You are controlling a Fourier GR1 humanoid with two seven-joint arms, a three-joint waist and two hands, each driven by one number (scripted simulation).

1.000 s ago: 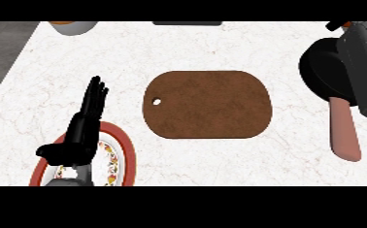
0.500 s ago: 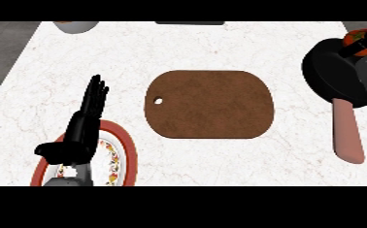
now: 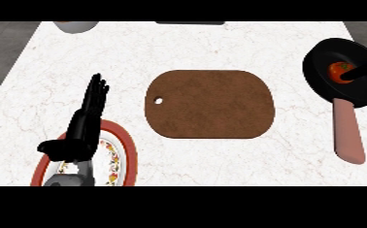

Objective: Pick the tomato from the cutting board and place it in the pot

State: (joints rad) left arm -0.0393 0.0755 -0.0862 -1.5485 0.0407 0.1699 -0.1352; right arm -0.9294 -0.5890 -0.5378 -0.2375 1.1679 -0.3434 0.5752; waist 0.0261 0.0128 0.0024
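The red tomato (image 3: 338, 70) sits inside the black pot (image 3: 320, 79) at the right edge of the counter. The pot's pink handle (image 3: 349, 134) points toward me. A small black part of my right hand (image 3: 354, 74) lies against the tomato's right side; the rest of the hand blends with the dark pot or is out of view. The brown cutting board (image 3: 209, 104) lies bare in the middle. My left hand (image 3: 86, 122) rests open at the lower left, fingers straight and pointing away.
A red-rimmed patterned plate (image 3: 127, 147) lies under my left hand and forearm. A grey bowl (image 3: 75, 25) stands at the far left corner. A dark flat object (image 3: 190, 23) sits at the back edge.
The black mass of my right hand that covered the pot has pulled back. The tomato now shows inside the pot. My left hand has stayed in place.
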